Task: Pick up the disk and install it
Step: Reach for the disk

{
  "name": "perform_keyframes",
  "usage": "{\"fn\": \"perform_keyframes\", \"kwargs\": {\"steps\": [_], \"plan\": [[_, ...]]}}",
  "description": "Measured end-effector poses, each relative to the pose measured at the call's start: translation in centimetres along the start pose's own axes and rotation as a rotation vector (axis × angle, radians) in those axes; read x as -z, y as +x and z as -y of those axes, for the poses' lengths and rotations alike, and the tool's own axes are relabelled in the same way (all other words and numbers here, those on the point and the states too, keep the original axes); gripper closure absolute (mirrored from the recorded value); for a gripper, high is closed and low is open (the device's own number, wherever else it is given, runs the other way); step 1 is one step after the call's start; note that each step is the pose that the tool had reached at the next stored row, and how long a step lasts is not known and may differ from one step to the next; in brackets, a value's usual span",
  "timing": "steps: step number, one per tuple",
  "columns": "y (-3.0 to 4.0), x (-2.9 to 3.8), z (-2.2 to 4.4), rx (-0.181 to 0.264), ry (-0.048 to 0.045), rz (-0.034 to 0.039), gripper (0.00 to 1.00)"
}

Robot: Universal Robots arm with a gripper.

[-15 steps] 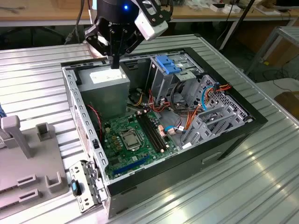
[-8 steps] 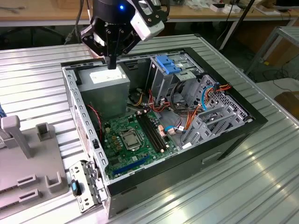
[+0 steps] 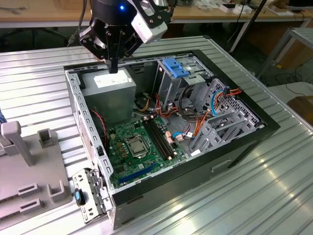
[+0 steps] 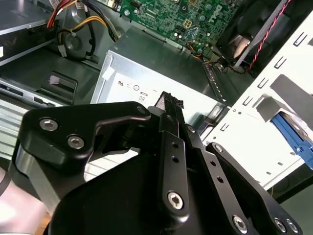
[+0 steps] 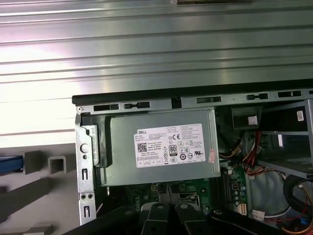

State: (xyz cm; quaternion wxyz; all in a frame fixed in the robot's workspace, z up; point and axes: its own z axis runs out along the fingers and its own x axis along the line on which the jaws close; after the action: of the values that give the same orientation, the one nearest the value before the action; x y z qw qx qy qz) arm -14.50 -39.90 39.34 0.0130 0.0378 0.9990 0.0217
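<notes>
My black gripper point(image 3: 113, 68) hangs over the back corner of the open computer case point(image 3: 244, 142), just above the grey power supply point(image 3: 115, 95). Its fingers are pressed together with nothing between them, and the second wrist view shows the tip point(image 4: 170, 102) over the supply's white label. A bright blue edge of the disk point(image 5: 9, 164) lies on the grey fixture outside the case in the first wrist view. The disk's blue frame point(image 4: 297, 142) also peeks out past the pale case wall in the second wrist view. The gripper is well apart from it.
Inside the case are the green motherboard point(image 3: 139, 147), a light blue ridged latch plate point(image 3: 176, 66) on the drive cage, and orange, red and blue cables point(image 3: 195, 127). A grey fixture block point(image 3: 29, 171) with upright posts stands on the ribbed metal table at the exterior view's left.
</notes>
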Motion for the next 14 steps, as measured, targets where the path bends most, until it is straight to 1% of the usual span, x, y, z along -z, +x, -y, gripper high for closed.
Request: {"fn": "perform_keyframes", "kwargs": {"steps": [6,7,14], "plan": [[0.83,0.02,0.06,0.0,-0.0001,0.0001,0.89],[1.14,0.03,0.09,0.0,0.0,0.0001,0.89],[2.25,0.06,0.17,0.0,-0.0001,0.0001,0.89]]}}
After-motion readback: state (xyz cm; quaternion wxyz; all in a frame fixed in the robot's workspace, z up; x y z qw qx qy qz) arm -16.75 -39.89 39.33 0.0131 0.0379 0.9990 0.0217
